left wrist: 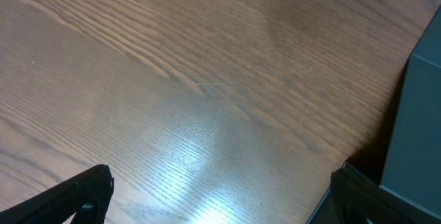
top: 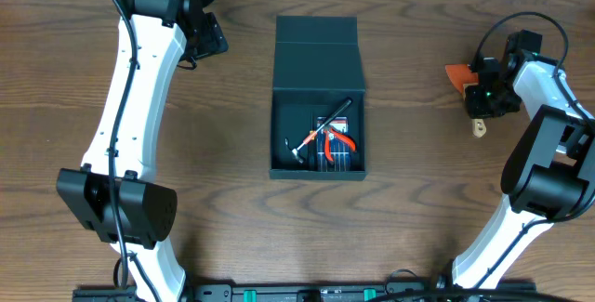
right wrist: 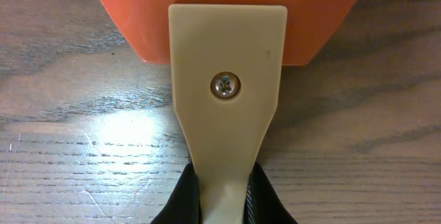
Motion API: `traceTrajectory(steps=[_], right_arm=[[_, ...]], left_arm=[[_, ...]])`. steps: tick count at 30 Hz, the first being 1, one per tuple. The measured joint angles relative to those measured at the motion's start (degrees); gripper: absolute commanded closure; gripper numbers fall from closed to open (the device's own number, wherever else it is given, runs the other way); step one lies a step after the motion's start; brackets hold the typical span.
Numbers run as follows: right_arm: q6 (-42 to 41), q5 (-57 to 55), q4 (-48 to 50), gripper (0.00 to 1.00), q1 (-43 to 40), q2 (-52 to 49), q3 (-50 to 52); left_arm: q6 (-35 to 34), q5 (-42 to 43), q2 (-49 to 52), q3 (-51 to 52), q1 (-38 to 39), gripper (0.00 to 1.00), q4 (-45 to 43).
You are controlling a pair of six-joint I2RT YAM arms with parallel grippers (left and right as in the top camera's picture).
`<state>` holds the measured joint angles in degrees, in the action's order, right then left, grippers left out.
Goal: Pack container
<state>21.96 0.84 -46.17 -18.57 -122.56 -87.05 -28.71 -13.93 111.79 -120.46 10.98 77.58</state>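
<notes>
Jaws of the right gripper (right wrist: 224, 191) are closed on the cream handle (right wrist: 227, 65) of an orange scraper (right wrist: 227, 10) on the wooden surface (right wrist: 69, 148), at 3 o'clock. Jaws of the left gripper (left wrist: 213, 203) are spread open above bare wood at 10 o'clock. At centre, the container (top: 318, 60) is positioned with its lid open toward 12 o'clock; red-handled pliers (top: 340, 140) are contained inside.

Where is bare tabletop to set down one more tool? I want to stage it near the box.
Bare wood lies between the left arm and the container, and between the container and the right pincer. Crowded: the container's floor, holding tools, and the far right, where that pincer grips the scraper.
</notes>
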Motion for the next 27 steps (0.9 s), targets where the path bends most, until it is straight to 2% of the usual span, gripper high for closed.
traceTrajectory(steps=[11, 19, 27], right_arm=[[-1.4, 0.1, -4.5, 0.99, 0.1, 0.0, -2.9], [-1.7, 0.2, -10.6, 0.99, 3.1, 1.0, -14.3], [-1.2, 1.2, -17.6, 0.99, 11.4, 4.8, -24.4]], left_arm=[[0.0, 0.0, 0.0, 0.0, 0.0, 0.01, 0.0], [0.0, 0.0, 0.0, 0.0, 0.0, 0.01, 0.0], [0.0, 0.0, 0.0, 0.0, 0.0, 0.01, 0.0]])
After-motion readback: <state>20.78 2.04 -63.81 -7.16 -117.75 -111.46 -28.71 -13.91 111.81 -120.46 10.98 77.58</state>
